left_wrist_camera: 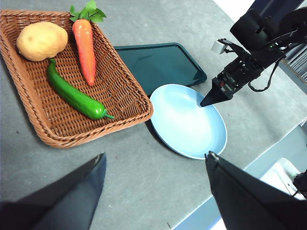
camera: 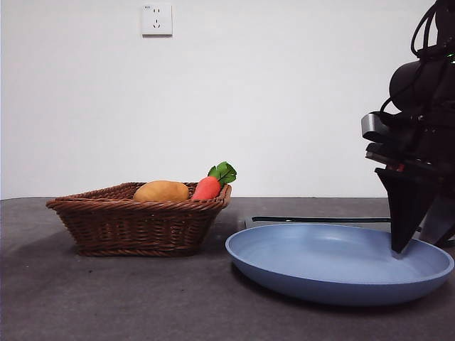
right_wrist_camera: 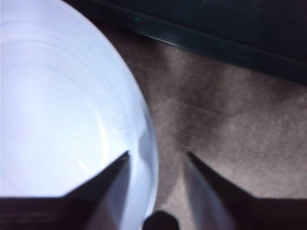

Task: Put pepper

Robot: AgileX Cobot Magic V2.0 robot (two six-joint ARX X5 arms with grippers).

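Straddling plate [right_wrist_camera: 57,96] rim, right pincer [right_wrist_camera: 157,158] open; pepper [left_wrist_camera: 74,96] in basket [left_wrist_camera: 29,103].

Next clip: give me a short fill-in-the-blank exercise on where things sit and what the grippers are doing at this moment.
1. The pepper lies in the ____ with the potato and the carrot.
2. The right gripper straddles the rim of the blue ____, jaws open.
3. The left gripper is open and holds ____.
4. Beside the basket lies a dark green ____.

Missing words: basket; plate; nothing; tray
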